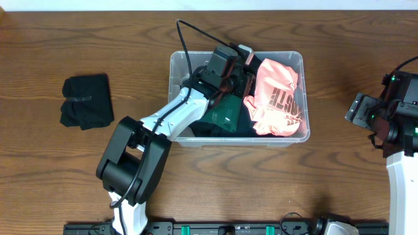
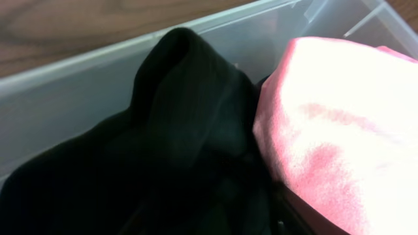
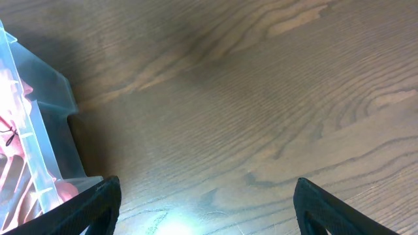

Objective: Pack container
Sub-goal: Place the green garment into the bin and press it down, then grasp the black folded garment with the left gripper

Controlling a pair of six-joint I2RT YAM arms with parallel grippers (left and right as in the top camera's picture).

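The clear plastic container [image 1: 274,53] stands mid-table. It holds a pink garment [image 1: 277,98] on the right, with a dark green garment [image 1: 225,114] and black cloth [image 1: 246,125] on the left. My left gripper [image 1: 238,75] is down inside the container at its back middle. In the left wrist view black cloth [image 2: 183,130] fills the frame and hides the jaws, with the pink garment [image 2: 339,124] beside it and the container wall [image 2: 78,85] behind. My right gripper [image 3: 206,209] is open and empty over bare table, right of the container's corner [image 3: 52,91].
A folded black garment [image 1: 87,101] lies on the wooden table, left of the container. My right arm [image 1: 395,121] stands near the table's right edge. The left arm's cable arcs over the container's back left corner.
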